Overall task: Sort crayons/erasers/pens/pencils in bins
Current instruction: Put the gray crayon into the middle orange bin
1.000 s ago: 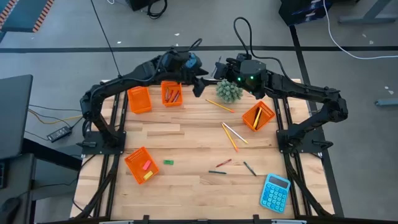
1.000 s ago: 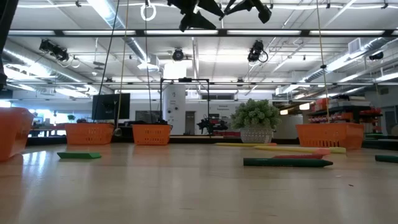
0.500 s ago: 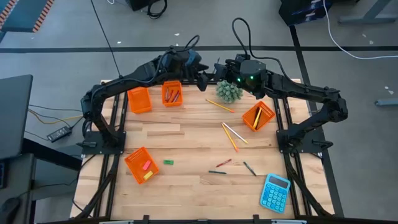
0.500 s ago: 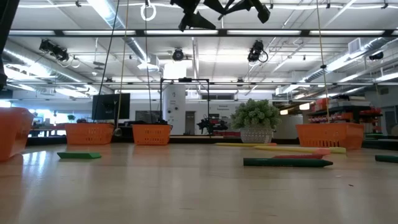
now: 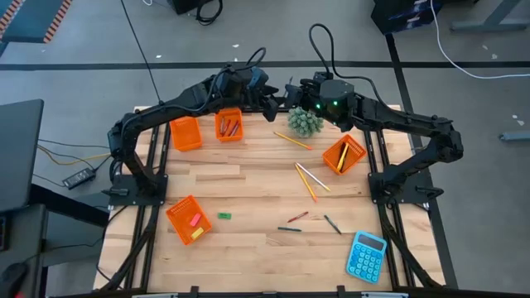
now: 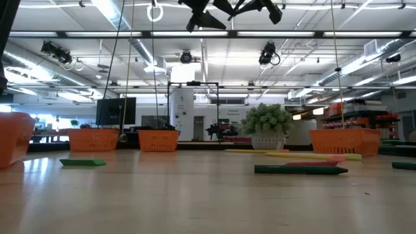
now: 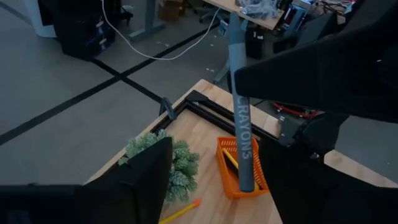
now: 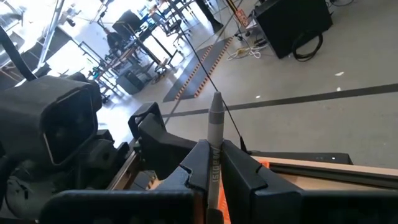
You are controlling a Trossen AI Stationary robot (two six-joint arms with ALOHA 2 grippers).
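A: Left of the plant (image 5: 305, 121), raised over the table's back edge: left gripper (image 5: 271, 105), fingers (image 7: 146, 168) spread wide, nothing in them.

B: And the stick?

A: Grey crayon (image 7: 240, 118), above the plant, between the two grippers. Wax round, paper-wrapped, matte, blunt tip. Right gripper (image 8: 213, 149), just right of it, pinches it narrowly near its middle.

B: Handling?

A: Light and stiff, I'd judge, but brittle; wax snaps under side load. Wrapper should grip well. Take it on the free length, gently.

B: Destination?

A: Likely the orange mesh bin (image 5: 228, 111) left of the plant, red sticks inside.
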